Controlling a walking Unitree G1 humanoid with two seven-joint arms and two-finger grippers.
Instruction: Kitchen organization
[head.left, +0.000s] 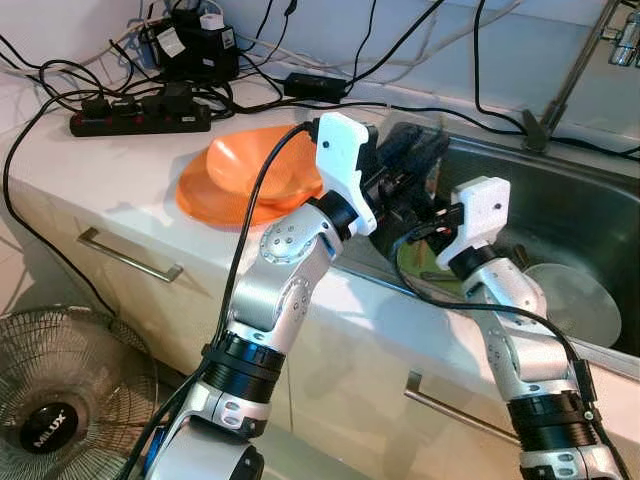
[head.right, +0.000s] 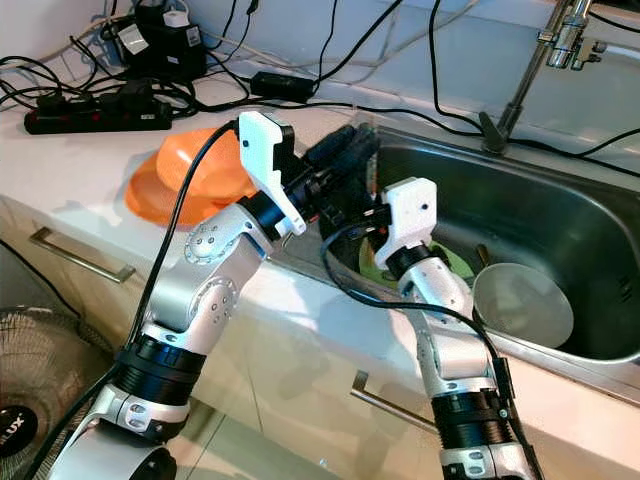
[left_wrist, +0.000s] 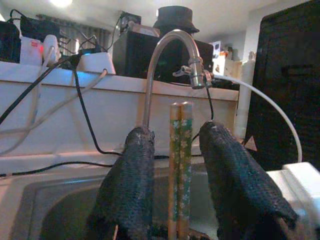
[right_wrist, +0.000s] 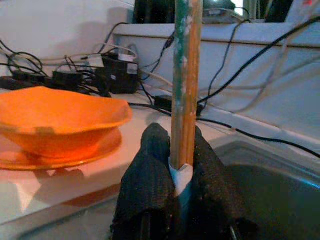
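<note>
A pair of wooden chopsticks with a green flower pattern (right_wrist: 186, 75) stands upright, and my right gripper (right_wrist: 180, 172) is shut on its lower end. My left gripper (left_wrist: 177, 131) is open around the same chopsticks (left_wrist: 180, 165), one black finger (left_wrist: 127, 190) on each side with a gap to the wood. Both grippers meet over the left rim of the steel sink (head.left: 570, 190), the left gripper (head.left: 415, 150) just above the right arm's white wrist (head.left: 480, 215). An orange bowl (head.left: 255, 165) rests on an orange plate (head.left: 205, 200) on the counter to the left.
A green plate (head.left: 415, 265) and a round metal dish (head.left: 575, 300) lie in the sink. The faucet (head.left: 565, 80) rises behind it. A power strip (head.left: 140, 120) and tangled cables crowd the back of the counter. A floor fan (head.left: 50, 400) stands low on the left by the drawers.
</note>
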